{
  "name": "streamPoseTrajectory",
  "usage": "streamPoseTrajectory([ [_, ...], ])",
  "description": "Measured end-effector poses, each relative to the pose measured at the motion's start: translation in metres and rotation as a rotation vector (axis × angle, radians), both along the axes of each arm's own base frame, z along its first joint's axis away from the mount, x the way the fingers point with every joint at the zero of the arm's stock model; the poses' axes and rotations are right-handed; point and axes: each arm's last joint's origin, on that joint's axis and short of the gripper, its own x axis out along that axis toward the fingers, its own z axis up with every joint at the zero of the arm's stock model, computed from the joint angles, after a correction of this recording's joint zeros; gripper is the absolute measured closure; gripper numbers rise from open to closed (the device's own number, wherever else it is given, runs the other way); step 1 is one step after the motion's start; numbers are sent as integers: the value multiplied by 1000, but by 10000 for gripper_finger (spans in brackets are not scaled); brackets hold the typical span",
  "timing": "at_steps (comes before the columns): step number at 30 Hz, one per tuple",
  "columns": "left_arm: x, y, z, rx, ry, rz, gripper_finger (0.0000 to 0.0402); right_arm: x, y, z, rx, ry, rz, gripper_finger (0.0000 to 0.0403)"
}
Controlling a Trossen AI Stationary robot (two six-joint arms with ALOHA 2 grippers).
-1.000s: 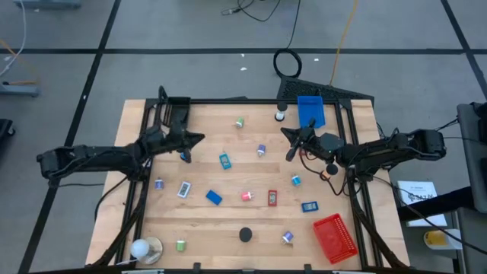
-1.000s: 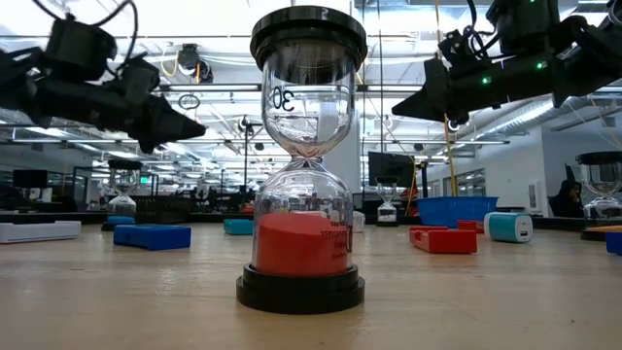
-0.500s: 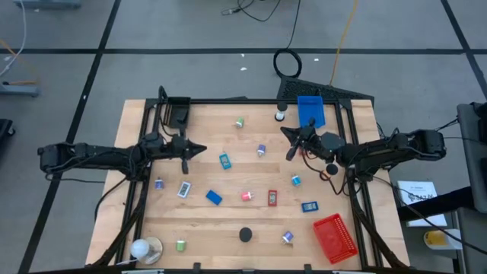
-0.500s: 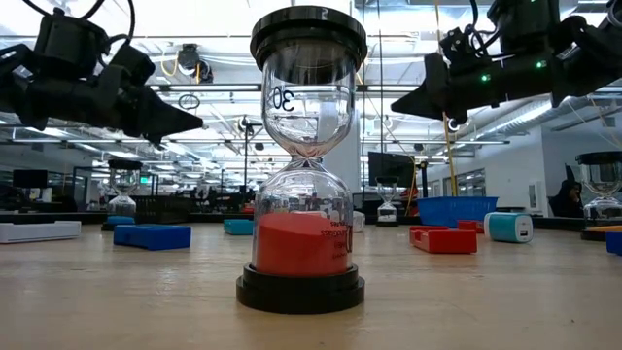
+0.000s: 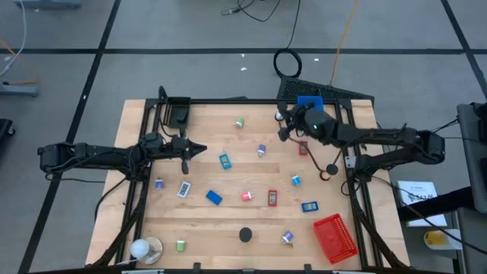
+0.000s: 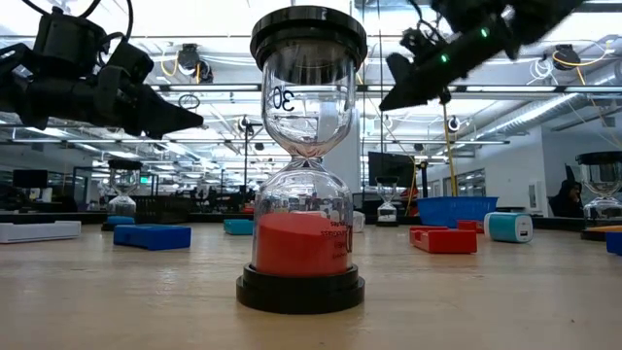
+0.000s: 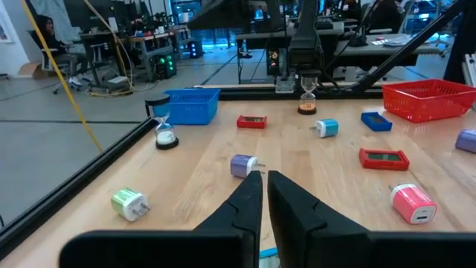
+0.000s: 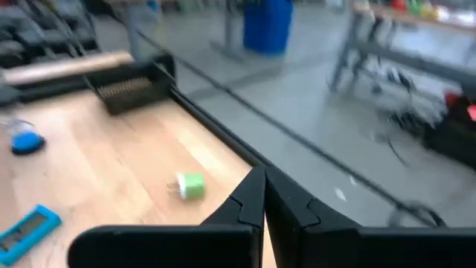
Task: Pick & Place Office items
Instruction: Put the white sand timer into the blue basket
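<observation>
Both grippers are hanging above the wooden table with their fingers pressed together and nothing between them. Left gripper is reaching in over the table's left part, its closed tips pointing toward the middle; just ahead of it a small blue block is lying on the wood, and a purple-and-white plug is sitting a little farther on, past the fingertips. Off to that gripper's side, toward the table's far edge, a green-and-white plug is resting alone. Right gripper is hovering near the far edge of the table, close beside the blue tray and a tiny hourglass. Well apart from both grippers, the other office items are lying scattered over the near half: a pink plug, a red block, a flat blue block and a black disc. A red tray is sitting at the near right corner. Seen from table height, a large hourglass with red sand is standing upright below the two raised arms.
</observation>
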Motion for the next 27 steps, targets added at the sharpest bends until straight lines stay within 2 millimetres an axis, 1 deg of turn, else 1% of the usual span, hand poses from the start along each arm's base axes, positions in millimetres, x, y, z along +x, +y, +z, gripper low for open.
streamPoseTrajectory([
  [2,0,0,0,-6,0,0,377,0,-4,16,54,19,-36,402],
  [5,0,0,-1,-10,5,1,388,-3,-11,36,137,13,-93,401],
  [8,0,0,-1,6,8,-1,398,-4,-18,43,206,51,-112,382],
  [11,0,0,-1,7,9,-1,392,2,-30,39,306,75,-116,346],
  [14,0,0,-1,9,11,0,379,16,-49,40,345,109,-149,303],
  [18,0,0,-3,-4,35,1,375,30,-80,40,395,245,-208,250],
  [20,-1,0,-6,-9,56,5,379,35,-94,37,459,302,-213,226],
  [23,-1,0,-7,-5,67,7,391,38,-111,27,538,334,-207,196],
  [27,-1,0,-7,-1,67,6,397,38,-125,9,583,388,-204,167],
])
